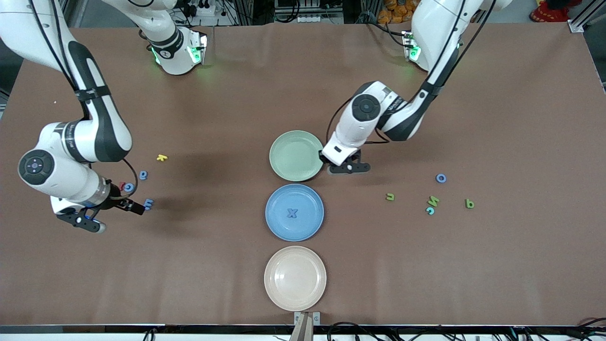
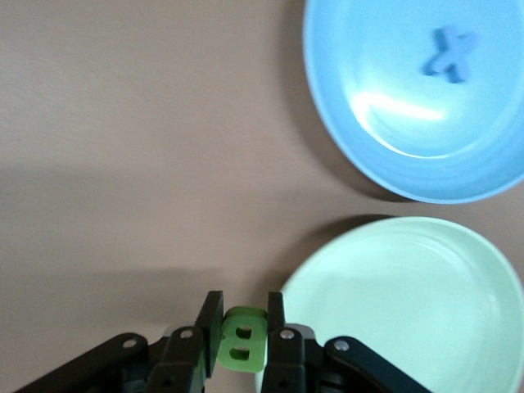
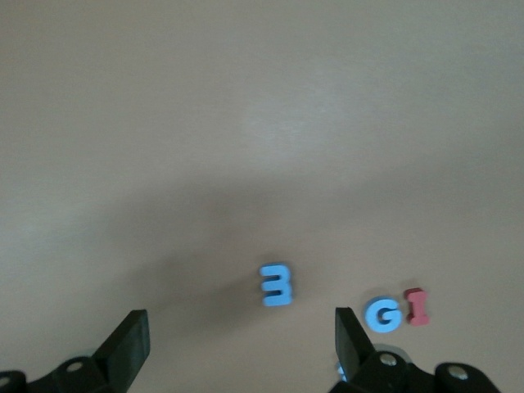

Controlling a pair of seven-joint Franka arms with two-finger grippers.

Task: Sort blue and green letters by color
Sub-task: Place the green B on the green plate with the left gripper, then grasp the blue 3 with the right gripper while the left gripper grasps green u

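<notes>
My left gripper (image 2: 241,337) is shut on an olive green letter B (image 2: 242,345), just off the rim of the green plate (image 2: 426,270). In the front view this gripper (image 1: 349,168) is beside the green plate (image 1: 279,166), toward the left arm's end. A blue x (image 1: 292,213) lies in the blue plate (image 1: 274,227). My right gripper (image 3: 239,344) is open and empty, well above the table near a blue letter (image 3: 277,285) and a blue G (image 3: 384,314). Another blue letter (image 1: 143,175) lies by the right gripper (image 1: 116,215). Green letters (image 1: 390,196) (image 1: 433,201) (image 1: 469,203) and a blue o (image 1: 441,178) lie toward the left arm's end.
A beige plate (image 1: 272,293) sits nearest the front camera, in line with the blue and green plates. A red letter (image 3: 417,307) lies beside the blue G. A yellow letter (image 1: 162,157) and a pale teal letter (image 1: 430,210) lie on the brown table.
</notes>
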